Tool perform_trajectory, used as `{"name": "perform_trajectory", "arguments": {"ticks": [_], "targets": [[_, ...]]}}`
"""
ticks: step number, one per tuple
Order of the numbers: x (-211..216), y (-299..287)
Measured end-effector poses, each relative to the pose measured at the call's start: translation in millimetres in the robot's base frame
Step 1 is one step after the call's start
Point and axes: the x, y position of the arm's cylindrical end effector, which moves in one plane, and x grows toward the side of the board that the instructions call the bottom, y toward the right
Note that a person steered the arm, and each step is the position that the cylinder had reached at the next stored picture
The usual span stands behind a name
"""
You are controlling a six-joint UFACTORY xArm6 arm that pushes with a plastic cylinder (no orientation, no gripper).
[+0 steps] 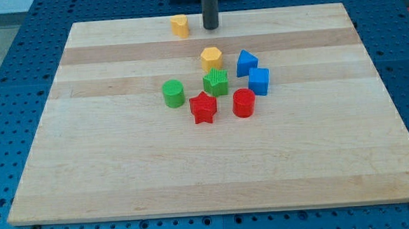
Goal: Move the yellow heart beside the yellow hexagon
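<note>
The yellow heart lies near the view's top edge of the wooden board, left of centre. The yellow hexagon sits below and to the right of it, at the top of a cluster of blocks. My tip stands on the board just right of the yellow heart, a small gap apart, and straight above the hexagon in the view.
Below the hexagon are a green block, a green cylinder, a red star and a red cylinder. Two blue blocks sit right of the hexagon. The wooden board lies on a blue perforated surface.
</note>
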Motion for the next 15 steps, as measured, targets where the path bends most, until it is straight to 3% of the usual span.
{"name": "perform_trajectory", "arguments": {"ticks": [3, 9, 15], "targets": [[-19.7, -80.4], [3.5, -41.6], [97.9, -36.6]]}}
